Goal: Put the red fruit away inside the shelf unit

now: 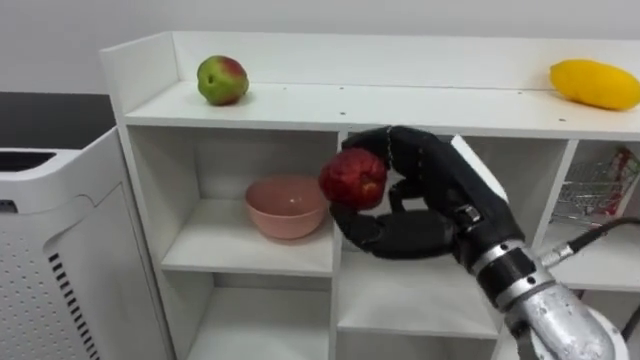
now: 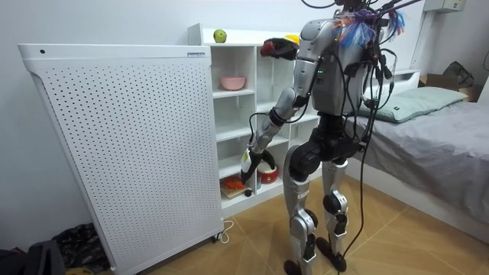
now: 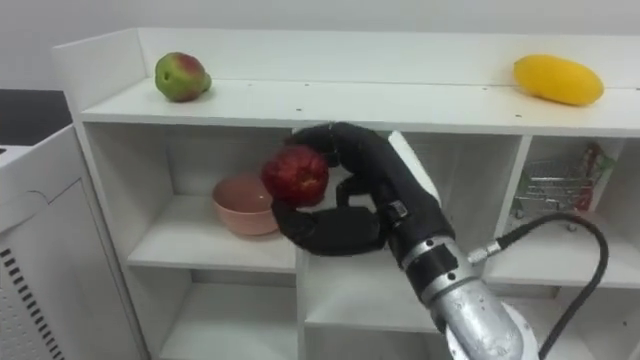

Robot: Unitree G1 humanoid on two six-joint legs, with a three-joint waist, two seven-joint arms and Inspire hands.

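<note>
Right hand (image 1: 440,195), fingers (image 1: 378,139) clamped on red apple (image 1: 353,178), bowl (image 1: 287,207) at its eight o'clock, green apple (image 1: 222,80) at ten, mango (image 1: 595,83) at two.

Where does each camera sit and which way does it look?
Left eye view: on the robot's head, facing the white shelf unit; right hand holding a red fruit.
Right eye view: beside it on the head, same aim, same hand.
Room view: across the room, seeing the robot from the shoulders down at that unit, left hand low.
All share the green apple on top.
</note>
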